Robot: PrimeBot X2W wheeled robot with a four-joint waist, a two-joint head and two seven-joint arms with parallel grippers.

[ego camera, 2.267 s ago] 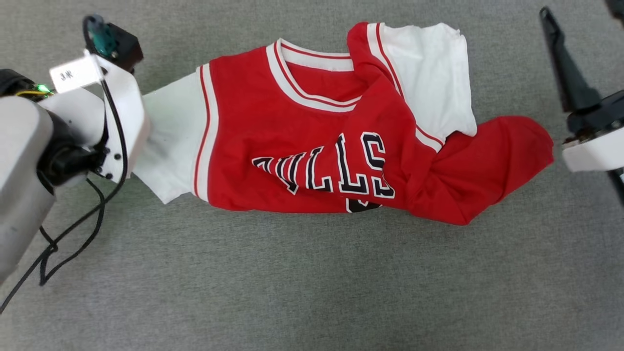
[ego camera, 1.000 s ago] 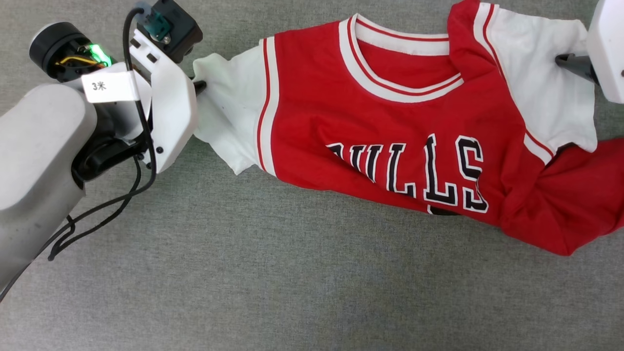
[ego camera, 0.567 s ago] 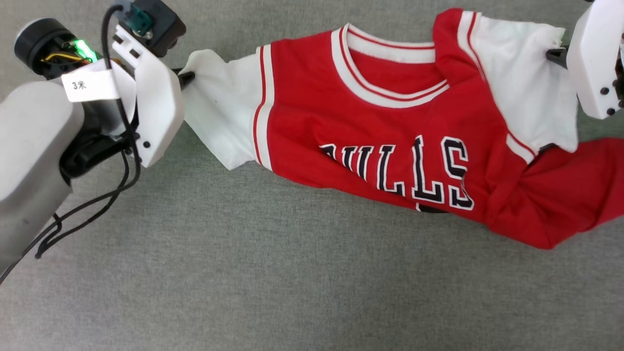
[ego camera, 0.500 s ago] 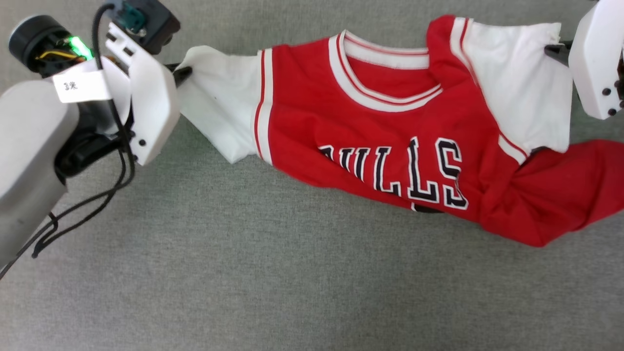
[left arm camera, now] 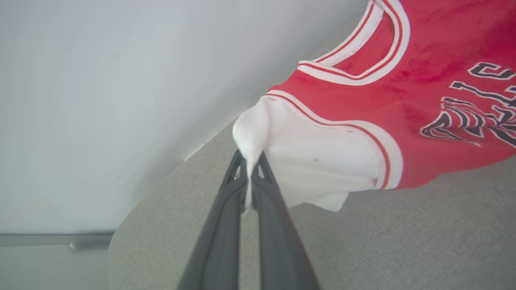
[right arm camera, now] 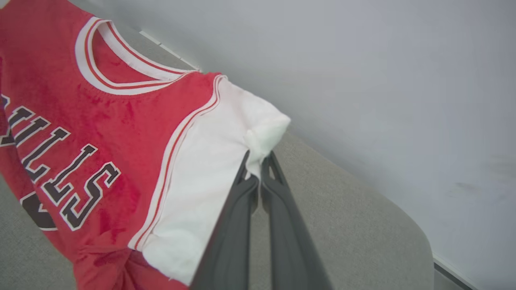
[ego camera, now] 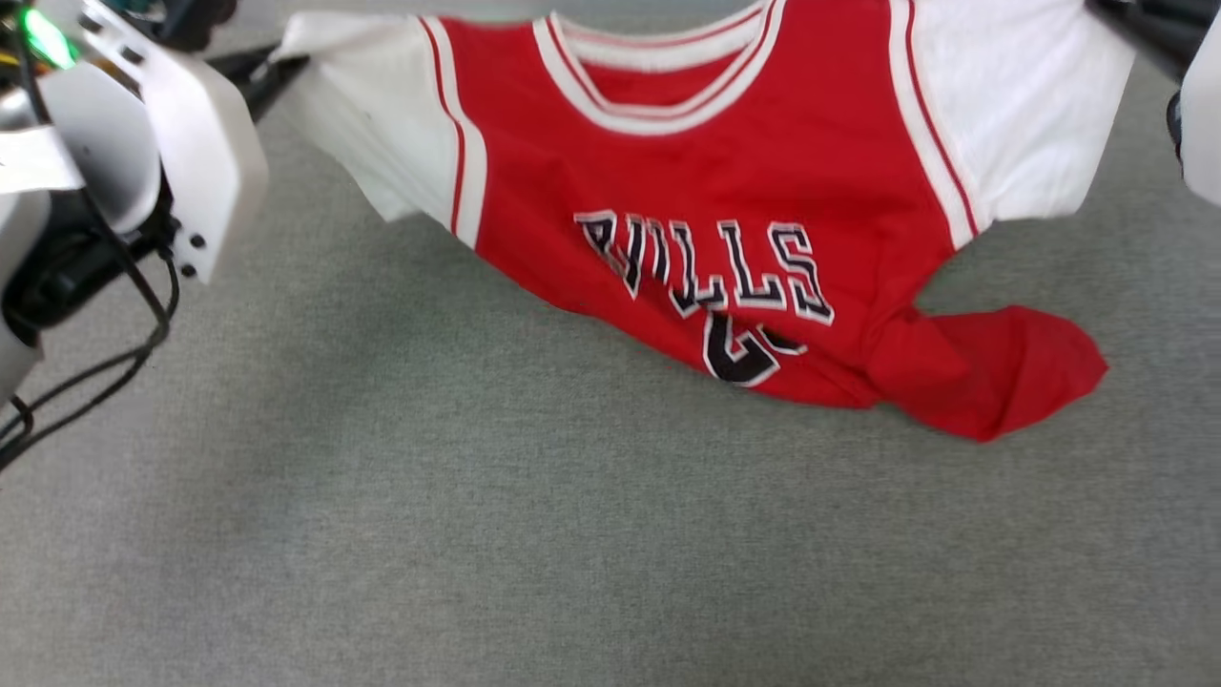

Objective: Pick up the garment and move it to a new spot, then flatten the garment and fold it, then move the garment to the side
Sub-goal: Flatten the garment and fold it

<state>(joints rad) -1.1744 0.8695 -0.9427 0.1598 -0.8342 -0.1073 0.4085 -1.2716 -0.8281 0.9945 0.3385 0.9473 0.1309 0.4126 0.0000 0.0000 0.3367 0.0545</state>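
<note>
The red shirt point(ego camera: 706, 162) hangs stretched between the two pairs of jaws, lettering facing up. The left jaws are pressed together on a bunched corner of one white sleeve point(left arm camera: 314, 169). The right jaws pinch the tip of the other white sleeve point(right arm camera: 201, 181) likewise. Below the jaws the twisted lower hem point(ego camera: 983, 367) sags toward the grey desk point(ego camera: 572, 534); contact cannot be told.

The left claw point(left arm camera: 250, 161) pinches the white sleeve tip of the garment point(left arm camera: 403, 100). The sleeve hangs above the grey counter point(left arm camera: 403, 241).
</note>
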